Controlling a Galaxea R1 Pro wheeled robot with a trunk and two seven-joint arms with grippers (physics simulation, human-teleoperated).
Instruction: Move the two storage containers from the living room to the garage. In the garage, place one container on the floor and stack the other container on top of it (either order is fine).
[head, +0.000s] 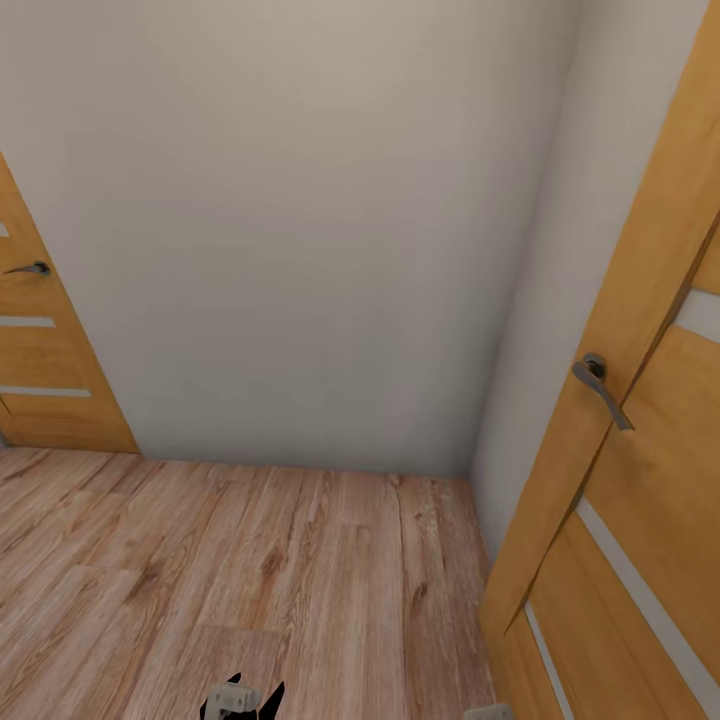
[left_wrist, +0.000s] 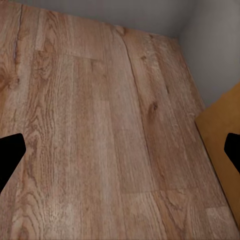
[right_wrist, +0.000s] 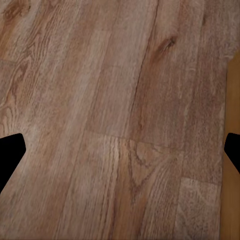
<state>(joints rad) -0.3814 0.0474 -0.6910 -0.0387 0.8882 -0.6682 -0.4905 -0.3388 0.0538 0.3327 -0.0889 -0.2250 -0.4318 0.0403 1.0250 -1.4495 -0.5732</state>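
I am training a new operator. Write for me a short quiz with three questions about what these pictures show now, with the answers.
1. True or false: the left gripper holds a container.
2. What covers the floor? A) grey concrete B) wood planks C) carpet
3. On which side of the head view is the nearer door, with its handle?

Key:
1. False: the fingers stand wide apart with nothing between them; the right gripper is the same.
2. B
3. The right side.
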